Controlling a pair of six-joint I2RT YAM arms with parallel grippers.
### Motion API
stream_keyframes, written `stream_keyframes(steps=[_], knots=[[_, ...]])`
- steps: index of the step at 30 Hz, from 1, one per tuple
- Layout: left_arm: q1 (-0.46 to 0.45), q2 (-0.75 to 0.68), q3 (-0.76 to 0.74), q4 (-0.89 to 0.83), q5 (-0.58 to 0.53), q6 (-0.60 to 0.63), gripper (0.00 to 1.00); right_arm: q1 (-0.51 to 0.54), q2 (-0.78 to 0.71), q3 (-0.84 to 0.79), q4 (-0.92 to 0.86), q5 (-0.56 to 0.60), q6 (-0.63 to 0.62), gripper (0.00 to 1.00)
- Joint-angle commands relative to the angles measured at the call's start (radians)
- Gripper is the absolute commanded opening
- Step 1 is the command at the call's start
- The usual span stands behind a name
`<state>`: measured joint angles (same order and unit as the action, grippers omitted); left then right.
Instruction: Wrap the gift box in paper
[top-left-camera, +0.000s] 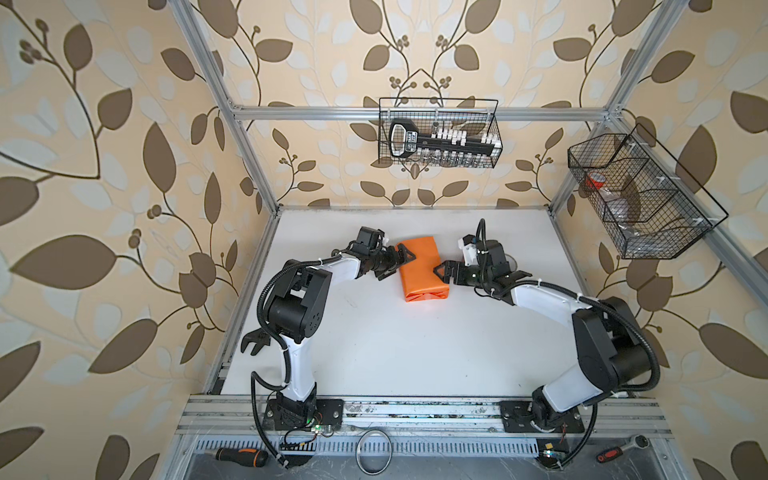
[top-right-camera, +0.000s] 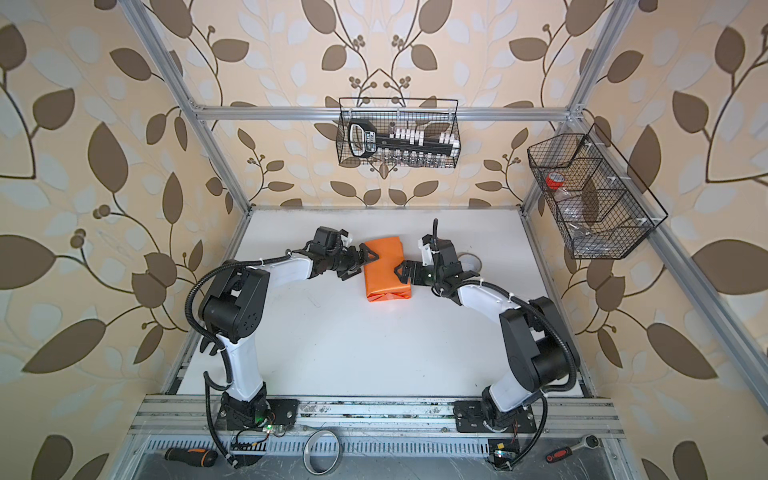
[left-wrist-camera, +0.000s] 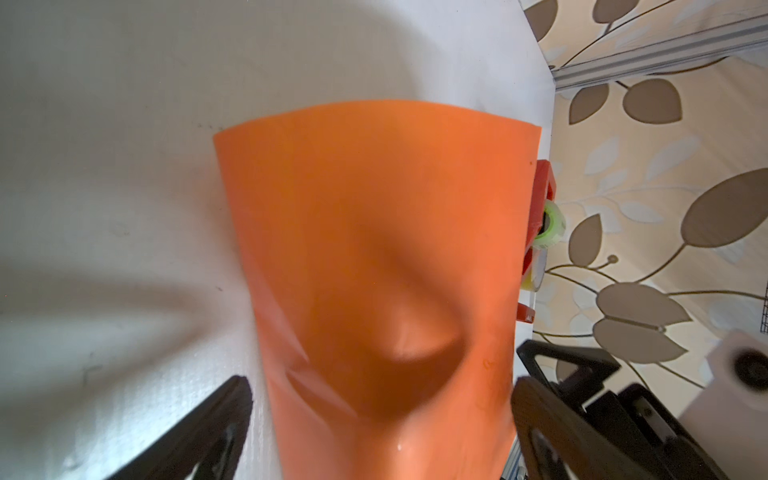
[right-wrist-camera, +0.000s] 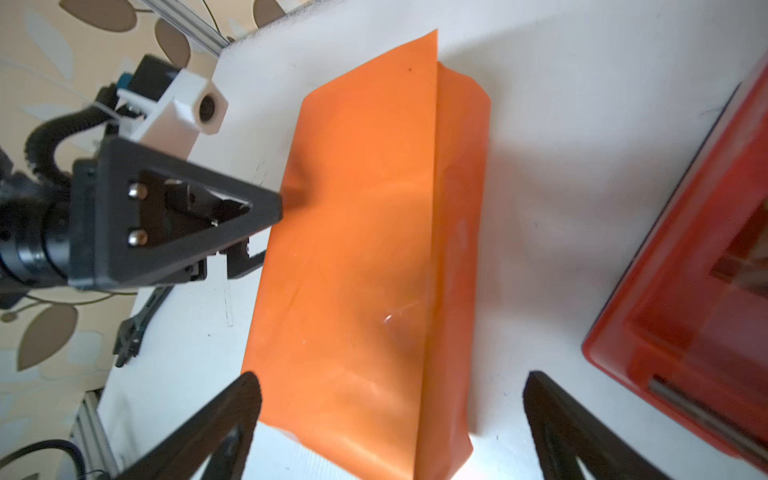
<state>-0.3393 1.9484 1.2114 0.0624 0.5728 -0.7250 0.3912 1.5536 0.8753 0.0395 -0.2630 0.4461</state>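
In both top views the paper (top-left-camera: 422, 268) lies folded, orange side out, on the far half of the bench (top-left-camera: 374, 345), with bare room nearer the arm bases. We see the left hand (top-left-camera: 397, 262) and right hand (top-left-camera: 446, 275) flanking its long edges, fingers apart.

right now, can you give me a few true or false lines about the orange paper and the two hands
1. The paper shows its orange side outward. True.
2. The gift box's green lid is in plain sight. False: the paper covers the gift box and none of its green shows in any view.
3. The left hand is shut on the paper. False: its jaws stand open at the paper's edge.
4. The right hand is open. True.
5. A red tape dispenser stands on the table, apart from the paper. True.
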Motion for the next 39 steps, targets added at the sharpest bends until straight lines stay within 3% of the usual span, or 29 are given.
stream_keyframes(steps=[1,9,22,39], knots=[[0.003,-0.006,0.019,-0.004,-0.005,0.027,0.99,0.054,-0.027,-0.036,-0.07,0.1,-0.078,1.0],[0.005,-0.012,0.016,-0.006,-0.004,0.033,0.99,0.12,0.024,-0.002,-0.106,0.2,-0.101,1.0],[0.01,-0.006,0.019,-0.013,0.001,0.043,0.99,0.12,0.11,0.056,-0.104,0.215,-0.094,1.0],[0.012,0.01,0.022,-0.017,0.005,0.05,0.99,0.074,0.134,0.059,-0.023,0.035,-0.02,0.99]])
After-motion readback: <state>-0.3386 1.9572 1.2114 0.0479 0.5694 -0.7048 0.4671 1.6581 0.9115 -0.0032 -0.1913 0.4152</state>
